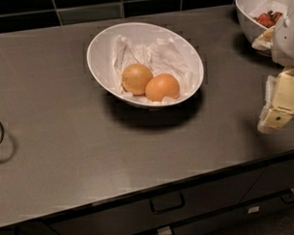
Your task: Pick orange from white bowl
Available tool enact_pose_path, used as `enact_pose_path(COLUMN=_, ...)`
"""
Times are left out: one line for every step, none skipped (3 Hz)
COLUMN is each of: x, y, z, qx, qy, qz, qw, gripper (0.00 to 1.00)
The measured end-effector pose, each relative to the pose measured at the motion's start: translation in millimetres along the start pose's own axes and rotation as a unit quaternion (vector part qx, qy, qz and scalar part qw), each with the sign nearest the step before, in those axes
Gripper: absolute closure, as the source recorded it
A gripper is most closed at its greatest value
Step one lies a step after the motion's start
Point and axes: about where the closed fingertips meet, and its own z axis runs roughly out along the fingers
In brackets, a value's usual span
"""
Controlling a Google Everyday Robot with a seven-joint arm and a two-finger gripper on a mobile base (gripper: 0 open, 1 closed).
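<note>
Mainly seen: one grey counter (pixel 65 141), by which most of the frame is filled.
Bowls: three are counted clearly. One white bowl (pixel 98 46) is set at upper centre and lined with crumpled paper (pixel 159 53); one smaller bowl (pixel 247 14) of red fruit is cut off at the upper right, with another behind it.
Fruit in the white bowl: two pieces, touching. The orange (pixel 162 87) is placed right, and a paler fruit (pixel 136 78) left.
Gripper (pixel 275 116): one, at the right edge, well apart from the white bowl; it is open.
Drawer handle (pixel 167 204): one is seen clearly, lower centre.
</note>
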Motion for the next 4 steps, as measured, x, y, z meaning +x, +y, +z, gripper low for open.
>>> enact_pose_path(x=0, y=0, z=0, qx=0.000, qy=0.000, qz=0.000, qw=1.0000, gripper=0.00)
enact_pose_path(x=-8, y=-6, z=2, qx=0.004, qy=-0.008, qz=-0.009, qw=0.9999, gripper=0.00)
enact_pose_path(x=-20, y=-15, z=10, qx=0.001, qy=-0.019, qz=-0.024, qw=0.9995, gripper=0.00)
enact_pose_path(x=-39, y=-30, z=20, qx=-0.003, qy=-0.027, qz=-0.047, qw=0.9985, gripper=0.00)
